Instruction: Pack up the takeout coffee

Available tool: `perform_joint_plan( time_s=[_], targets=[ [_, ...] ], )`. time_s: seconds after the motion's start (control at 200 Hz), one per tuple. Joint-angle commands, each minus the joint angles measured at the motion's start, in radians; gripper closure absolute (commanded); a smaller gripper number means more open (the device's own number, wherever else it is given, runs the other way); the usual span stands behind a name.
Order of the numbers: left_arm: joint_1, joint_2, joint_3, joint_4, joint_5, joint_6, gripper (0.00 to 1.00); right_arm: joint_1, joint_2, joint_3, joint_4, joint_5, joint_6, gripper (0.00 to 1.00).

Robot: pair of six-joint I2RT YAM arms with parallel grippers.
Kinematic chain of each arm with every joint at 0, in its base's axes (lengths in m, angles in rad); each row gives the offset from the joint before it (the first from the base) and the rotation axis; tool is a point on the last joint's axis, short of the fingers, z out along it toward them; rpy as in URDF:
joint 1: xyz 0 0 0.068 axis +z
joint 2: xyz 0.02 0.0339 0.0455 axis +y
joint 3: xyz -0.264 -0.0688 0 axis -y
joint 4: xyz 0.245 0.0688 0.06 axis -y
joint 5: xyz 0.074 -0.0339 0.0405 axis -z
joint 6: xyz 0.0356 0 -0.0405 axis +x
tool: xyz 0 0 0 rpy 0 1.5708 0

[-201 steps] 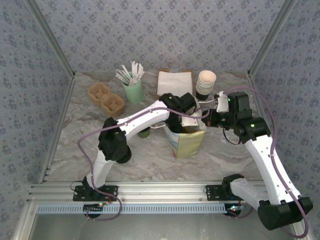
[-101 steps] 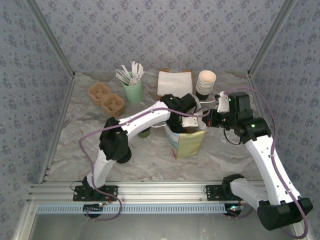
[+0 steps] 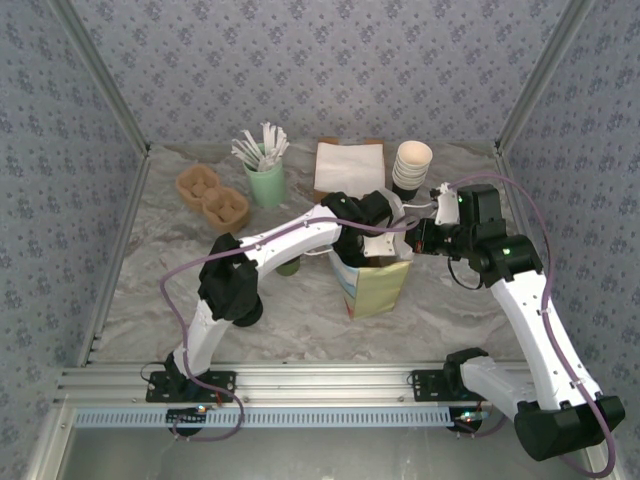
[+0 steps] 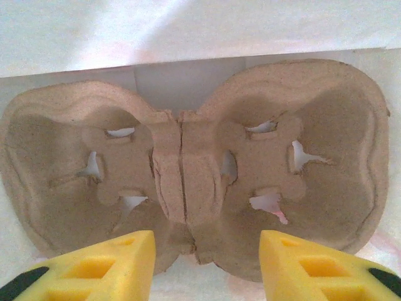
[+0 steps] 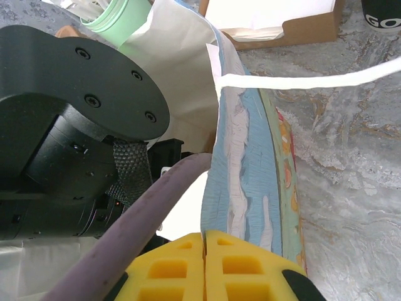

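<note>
Coffee: the coffee [image 3: 288, 267] is seen in the top view on the table just left of the bag [image 3: 378, 288], partly hidden under the left arm; it is not yet packed.
Left arm: it is stretched forward and to the right, with the wrist bent down into the mouth of the bag.
Left gripper: the left gripper [image 4: 205, 243] is held partly spread with nothing between the fingers, above the carrier [image 4: 188, 169] lying flat on the bag's floor.
Step, as judged: the carrier appears to be let go; the gripper should be lifted straight up, clear of the bag's walls, before the coffee is reached for.
Care: the carrier's wells should be left facing up and level, so that the coffee can be seated upright.
Right arm: it is bent in from the right at the height of the bag's rim.
Right gripper: the right gripper [image 5: 205, 251] is closed on the bag's edge, and the mouth is held open by it.
</note>
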Motion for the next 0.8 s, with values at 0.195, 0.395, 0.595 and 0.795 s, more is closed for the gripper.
perform_joint_plan(
  time_s=[0.195,0.395,0.595,0.795],
  targets=[
    [0.0,0.0,0.002,0.001,-0.005,0.02,0.27,-0.002,-0.003,0.006,-0.01,-0.021,-0.017,0.95],
    [0.0,-0.049,-0.006,0.017,0.009,0.021,0.08,-0.002,0.001,0.002,-0.008,-0.023,-0.019,0.95],
    [-0.001,-0.074,0.014,-0.001,0.016,0.018,0.01,-0.002,-0.001,-0.007,-0.006,-0.024,-0.019,0.95],
    [-0.004,-0.085,0.079,-0.04,0.018,0.007,0.01,-0.002,-0.007,-0.012,-0.008,-0.022,-0.021,0.95]
  ],
)
